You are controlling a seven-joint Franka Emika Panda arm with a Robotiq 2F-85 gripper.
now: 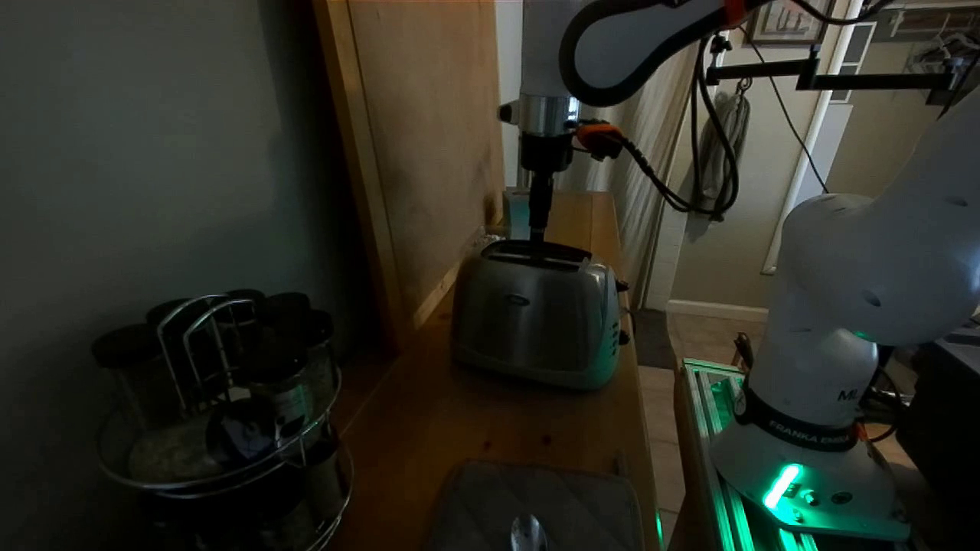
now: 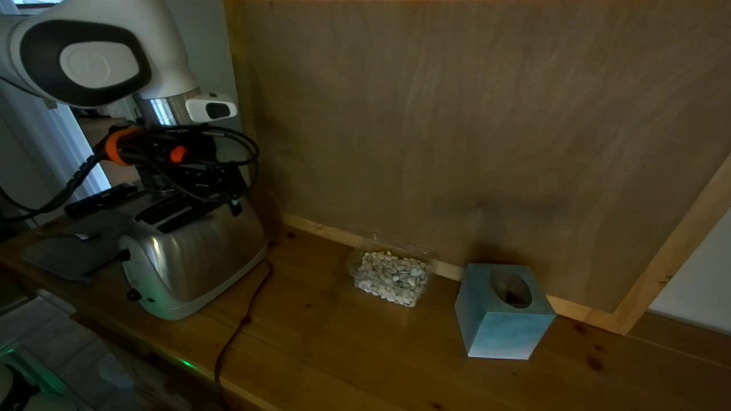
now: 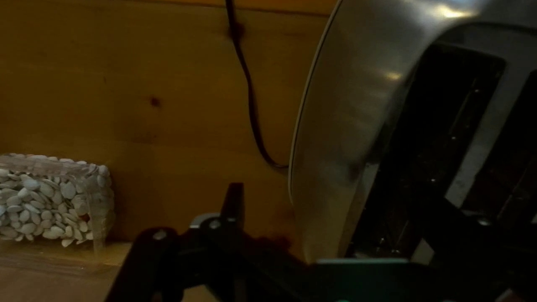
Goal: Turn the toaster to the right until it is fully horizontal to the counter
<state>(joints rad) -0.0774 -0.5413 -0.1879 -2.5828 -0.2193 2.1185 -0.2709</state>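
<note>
Black fingers (image 3: 233,205) stand well apart on the gripper (image 1: 538,228), clamped on nothing. In the wrist view one hangs beside the toaster (image 1: 540,325), just off its long side, and the other is over the slots (image 3: 457,84), so that metal side lies between them. Whether the second finger dips into a slot, or either touches the metal, I cannot tell. The toaster is thus right below the gripper, which looks closer to the end by the wooden panel (image 2: 457,114); the end with the knobs (image 1: 622,286) is farther off, by the front edge of the counter (image 2: 325,337).

The base sits on the wood, and the long axis runs aslant, nearer crosswise than lengthwise. The coming move turns on that slant. I take "horizontal" to mean in line with the counter's length, so a large swing seems needed, and a hold near the panel end should give leverage.

The cord (image 3: 251,105) leaves the same long side and might snag. Past it, well apart, is a clear box (image 2: 394,277) of small white pieces; opposite lies a mat (image 1: 563,493) with a spoon (image 1: 528,533).
</note>
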